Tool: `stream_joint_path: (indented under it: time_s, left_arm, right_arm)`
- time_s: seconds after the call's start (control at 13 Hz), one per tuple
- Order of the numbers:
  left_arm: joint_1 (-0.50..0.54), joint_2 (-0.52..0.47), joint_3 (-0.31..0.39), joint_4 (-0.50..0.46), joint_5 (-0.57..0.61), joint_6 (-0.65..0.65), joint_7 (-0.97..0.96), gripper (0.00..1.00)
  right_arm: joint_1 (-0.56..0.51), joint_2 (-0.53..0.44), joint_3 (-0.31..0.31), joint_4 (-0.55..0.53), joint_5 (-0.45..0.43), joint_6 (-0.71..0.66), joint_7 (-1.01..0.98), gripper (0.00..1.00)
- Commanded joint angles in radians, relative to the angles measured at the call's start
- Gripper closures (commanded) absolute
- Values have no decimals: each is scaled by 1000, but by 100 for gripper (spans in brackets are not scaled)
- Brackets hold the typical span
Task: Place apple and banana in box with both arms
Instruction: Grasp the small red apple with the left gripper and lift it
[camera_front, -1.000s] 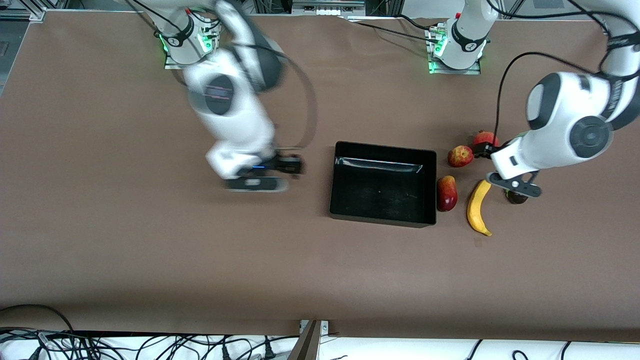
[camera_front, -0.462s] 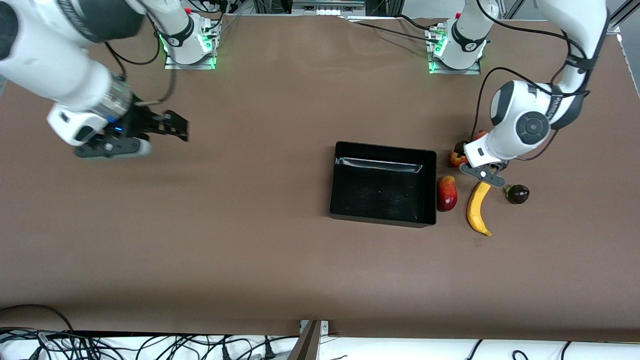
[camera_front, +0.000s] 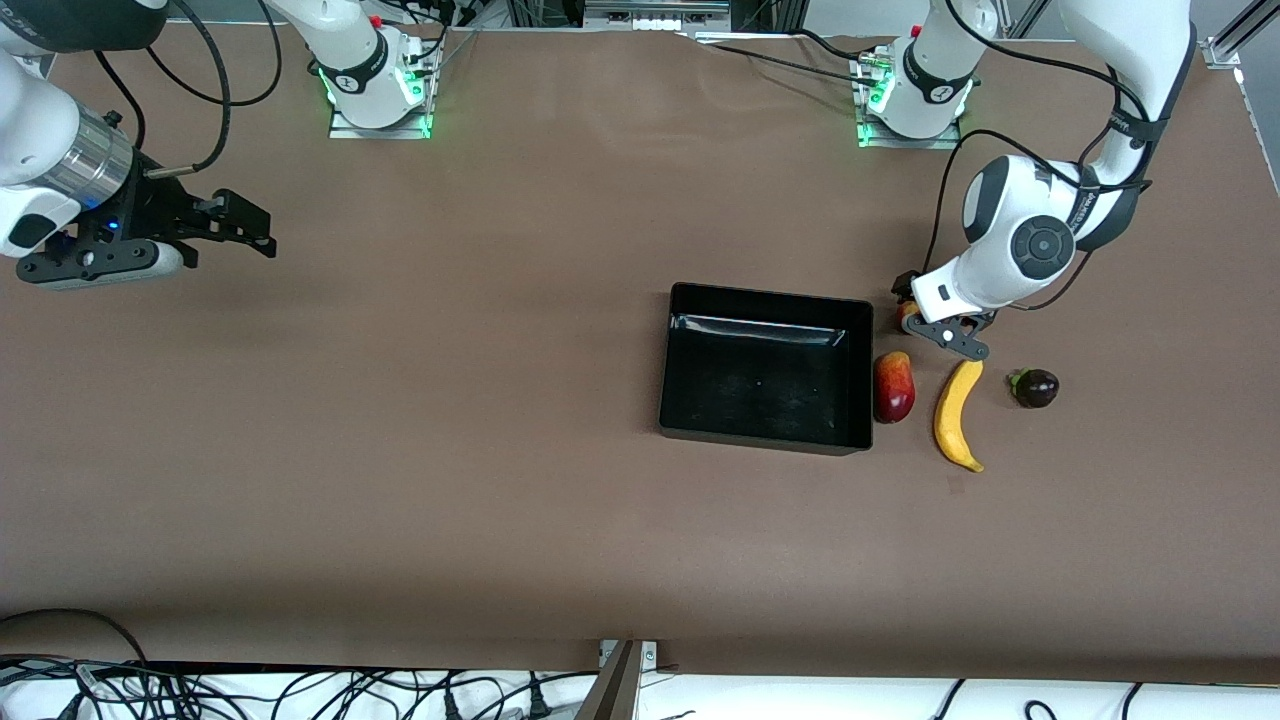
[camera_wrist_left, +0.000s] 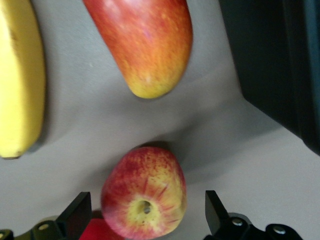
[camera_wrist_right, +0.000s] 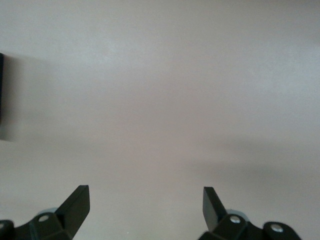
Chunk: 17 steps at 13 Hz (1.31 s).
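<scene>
The apple (camera_wrist_left: 144, 197), red mottled with yellow, sits on the table between my left gripper's open fingers; in the front view only its edge (camera_front: 908, 319) shows under the gripper. My left gripper (camera_front: 907, 297) (camera_wrist_left: 145, 216) is low over it, beside the black box (camera_front: 770, 300) (camera_wrist_left: 280, 65) at the left arm's end. The banana (camera_front: 957, 415) (camera_wrist_left: 20, 80) lies on the table nearer the front camera than the apple. My right gripper (camera_front: 262, 230) (camera_wrist_right: 145, 197) is open and empty over bare table toward the right arm's end.
An elongated dark-red fruit (camera_front: 893, 386) (camera_wrist_left: 145, 45) lies between the box and the banana. A dark purple fruit (camera_front: 1035, 387) lies beside the banana, toward the left arm's end. A uniformly red fruit (camera_wrist_left: 97, 232) touches the apple, hidden under the left arm in the front view.
My right arm swung from beside the box out toward its own end of the table. My left gripper moved from over the dark purple fruit to the apple and came down around it.
</scene>
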Motion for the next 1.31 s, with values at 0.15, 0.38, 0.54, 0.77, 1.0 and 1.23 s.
stream_joint_path:
  time_s: [0.15, 0.38, 0.54, 0.77, 1.0, 1.23]
  left_arm:
    - [1, 24, -2, -2, 34, 14, 27, 59]
    - [4, 15, 0, 39, 34, -9, 24, 84]
    - [13, 6, -3, 207, 34, -218, 25, 86]
    - [-40, 53, -14, 548, 16, -568, -31, 85]
    - [-166, 125, -16, 640, -18, -584, -325, 85]
    - [-240, 242, -16, 699, -99, -549, -491, 83]
  right_arm:
    - [-35, -4, 53, 30, -22, 11, -2, 0]
    - [-36, -4, 50, 35, -56, 13, -2, 0]
    - [-38, -4, 30, 56, -61, 1, -2, 0]
    - [-38, -6, 30, 59, -76, -24, -1, 0]
    - [-33, 3, 36, 74, -78, -19, -1, 0]
    - [-36, 23, 32, 102, -76, -18, -1, 0]
